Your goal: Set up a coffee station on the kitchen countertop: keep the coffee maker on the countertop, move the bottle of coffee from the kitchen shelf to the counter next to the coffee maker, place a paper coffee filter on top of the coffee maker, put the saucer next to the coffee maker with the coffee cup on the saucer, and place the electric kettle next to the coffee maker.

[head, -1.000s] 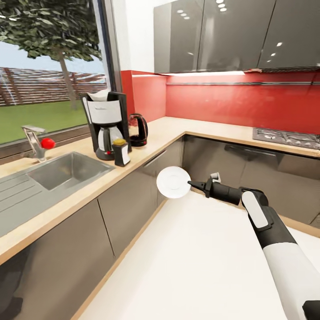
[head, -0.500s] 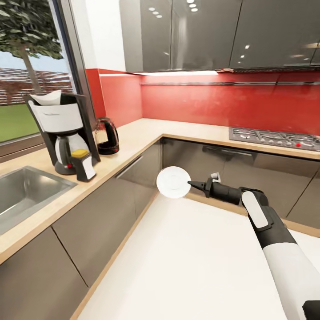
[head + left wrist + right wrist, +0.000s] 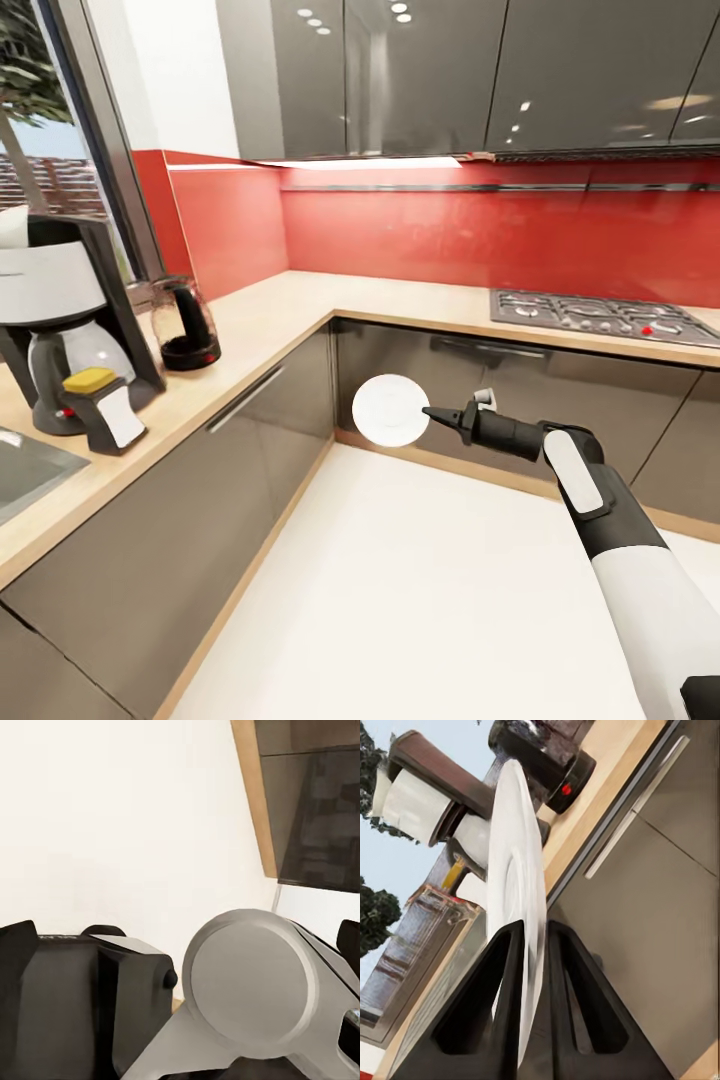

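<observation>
The L-shaped wooden countertop [image 3: 270, 325] runs along the red wall and round the corner. On the left stretch there's the coffee maker [image 3: 60, 320] with the coffee bottle [image 3: 103, 408] right in front of it, and the kettle [image 3: 186, 324] sits just beside. A hob [image 3: 600, 315] sits in the far run.

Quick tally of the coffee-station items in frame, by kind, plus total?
Coffee maker: 1
Paper filter on top of it: 1
Bottle of coffee beside it: 1
Electric kettle on the countertop: 1
Saucer, held edge-on in the right tool: 1
Total: 5
</observation>
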